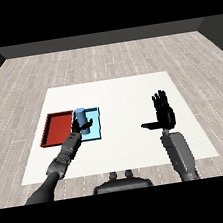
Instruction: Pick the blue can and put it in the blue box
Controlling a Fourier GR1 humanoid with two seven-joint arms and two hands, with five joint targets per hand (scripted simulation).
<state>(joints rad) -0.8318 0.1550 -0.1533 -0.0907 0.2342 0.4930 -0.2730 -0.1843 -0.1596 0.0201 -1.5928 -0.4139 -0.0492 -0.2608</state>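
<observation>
**Blue can upright over the blue tray, left hand at its base**

Head view: I have only this one camera, looking down and forward across the white table (130, 88). The blue can (81, 119) stands upright over the light blue tray (95, 129), which lies edge to edge with the red tray (58, 127) on its left. My left hand (77, 131) reaches in from the lower left and sits at the can's lower part, its dark fingers (88, 123) curling round the near side of it. I cannot tell whether the can's base rests on the tray floor or hangs just above it; the hand hides that.

My right hand (164, 113) is well apart, raised over bare table, palm facing away from the camera, fingers straight and slightly fanned, thumb out to the side, holding nothing.

As for handling, I judge the can a stiff, smooth-walled cylinder, probably light and not fragile, but apt to slip or tip if taken too high or too low. The sound place to hold it is around the middle of the wall, fingers on one side and thumb opposite. My present hold looks low, so I would keep the can vertical and let it settle flat before opening the fingers.
</observation>
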